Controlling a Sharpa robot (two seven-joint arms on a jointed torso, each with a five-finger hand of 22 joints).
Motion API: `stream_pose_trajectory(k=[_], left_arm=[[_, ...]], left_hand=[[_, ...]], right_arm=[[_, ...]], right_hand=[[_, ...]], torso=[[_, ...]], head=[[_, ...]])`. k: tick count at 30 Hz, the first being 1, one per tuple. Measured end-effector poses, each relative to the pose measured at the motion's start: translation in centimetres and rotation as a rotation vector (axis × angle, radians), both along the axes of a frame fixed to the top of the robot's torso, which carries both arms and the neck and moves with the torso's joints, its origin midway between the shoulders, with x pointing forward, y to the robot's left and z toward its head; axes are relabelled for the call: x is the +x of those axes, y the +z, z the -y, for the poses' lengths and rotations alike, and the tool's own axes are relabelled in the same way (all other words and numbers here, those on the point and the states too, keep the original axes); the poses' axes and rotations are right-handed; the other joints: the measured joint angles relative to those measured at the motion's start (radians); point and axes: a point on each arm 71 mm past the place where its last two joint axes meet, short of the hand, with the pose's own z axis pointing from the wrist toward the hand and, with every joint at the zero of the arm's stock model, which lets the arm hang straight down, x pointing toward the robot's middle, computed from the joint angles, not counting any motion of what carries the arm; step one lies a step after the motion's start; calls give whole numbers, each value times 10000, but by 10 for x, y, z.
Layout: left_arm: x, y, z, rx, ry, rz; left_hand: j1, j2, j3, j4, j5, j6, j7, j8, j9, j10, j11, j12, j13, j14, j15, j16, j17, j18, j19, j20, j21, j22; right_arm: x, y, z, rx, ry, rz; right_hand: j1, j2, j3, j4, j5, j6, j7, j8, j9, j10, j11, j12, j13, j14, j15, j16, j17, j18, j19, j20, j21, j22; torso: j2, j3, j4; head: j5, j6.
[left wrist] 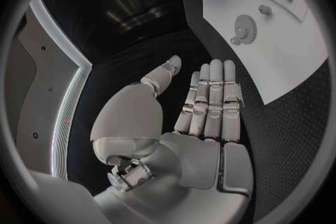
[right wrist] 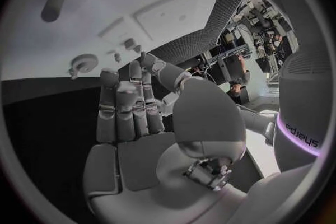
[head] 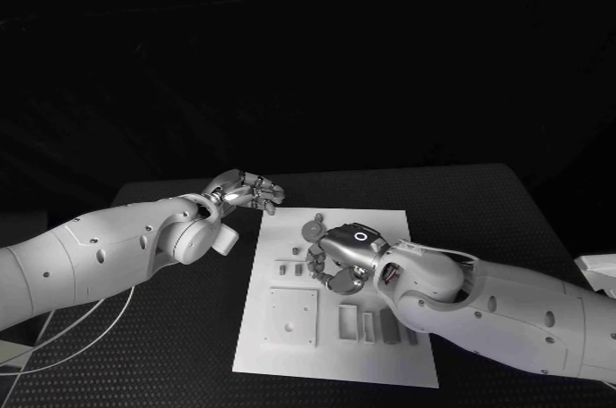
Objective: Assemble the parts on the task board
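So far I judge little assembled: grey parts point(head: 366, 322) lie loose on the board point(head: 385, 363), their long axes along its length, while my right hand point(head: 336, 257) hovers above its middle and my left hand point(head: 247, 191) just off its far corner, both partly curled and empty.

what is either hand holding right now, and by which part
Nothing is held. The left hand has its fingers partly bent and bare, off the task board. The right hand is partly curled above the board, nothing in it.
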Motion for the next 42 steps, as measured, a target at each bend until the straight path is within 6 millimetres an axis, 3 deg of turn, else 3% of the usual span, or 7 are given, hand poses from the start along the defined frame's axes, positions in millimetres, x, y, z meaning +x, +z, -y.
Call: stream_pose_trajectory(k=[8, 17, 42], left_arm=[[0, 0, 1, -6, -11, 6], [0, 0, 4, -20, -48, 6], [0, 0, 4, -19, -50, 0]], left_hand=[[0, 0, 0, 0, 0, 0, 0, 0, 0, 36, -36, 0, 1, 0, 0, 0, 10, 0, 0, 0, 0, 1], [0, 0, 0, 0, 0, 0, 0, 0, 1, 36, -36, 0, -8, 0, 0, -40, 24, -1, 0, 0, 0, 1], [0, 0, 0, -1, 0, 0, 0, 0, -7, 36, -36, 0, -6, 0, 0, -40, 48, -2, -1, 0, 0, -6]], right_arm=[[-8, -19, -11, -116, 228, -307], [-11, -26, -16, -281, 372, -372], [-19, -49, -20, -967, 613, -722]], right_hand=[[77, 49, -10, -10, 11, -3, 2, 32, 1, -3, -1, -38, 10, 2, 4, -38, -1, 0, 1, 0, 0, 10], [90, 36, -12, -12, 11, -5, 2, 29, 26, -6, -3, -60, 74, 7, 7, -38, 9, 1, 19, 13, 0, 9], [103, 22, -26, -26, 11, -44, 4, 28, 43, 17, 21, -71, 79, 6, 4, -38, 29, 1, 76, -6, 0, 26]], torso=[[6, 6, 18], [7, 13, 12], [7, 17, -1]], head=[[130, -76], [264, -160], [389, -295]])
